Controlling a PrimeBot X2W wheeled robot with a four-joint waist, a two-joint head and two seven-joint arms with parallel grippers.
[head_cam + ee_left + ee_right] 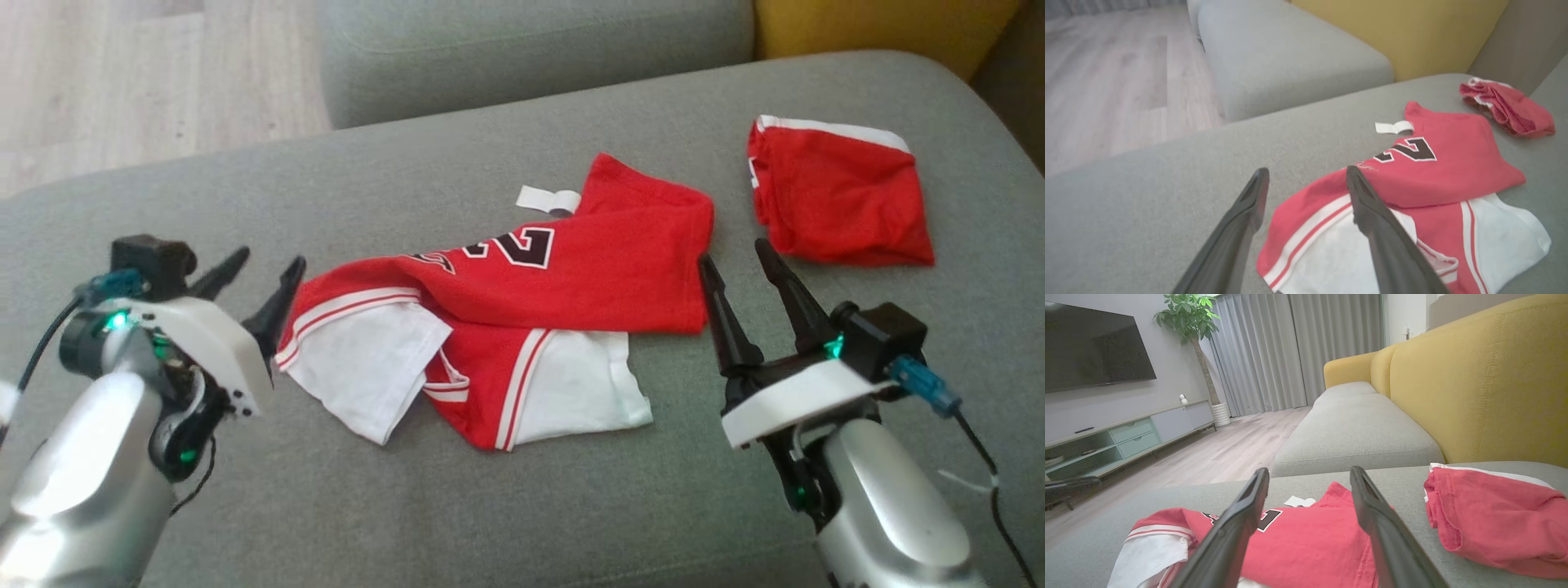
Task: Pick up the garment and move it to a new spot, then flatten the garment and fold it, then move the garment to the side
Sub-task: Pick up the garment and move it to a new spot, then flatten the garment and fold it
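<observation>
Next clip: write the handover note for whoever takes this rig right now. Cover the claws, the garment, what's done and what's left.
Left claw: open, empty, beside the left edge of the jersey.
Right claw: open, empty, at the jersey's right edge.
Jersey: red and white, rumpled and partly doubled over on the grey sofa seat. A second red garment lies bundled to the right, apart from it.
Done: the jersey is down on the seat; I cannot tell whether this is its new spot.
Left: flatten, fold, move aside.
</observation>
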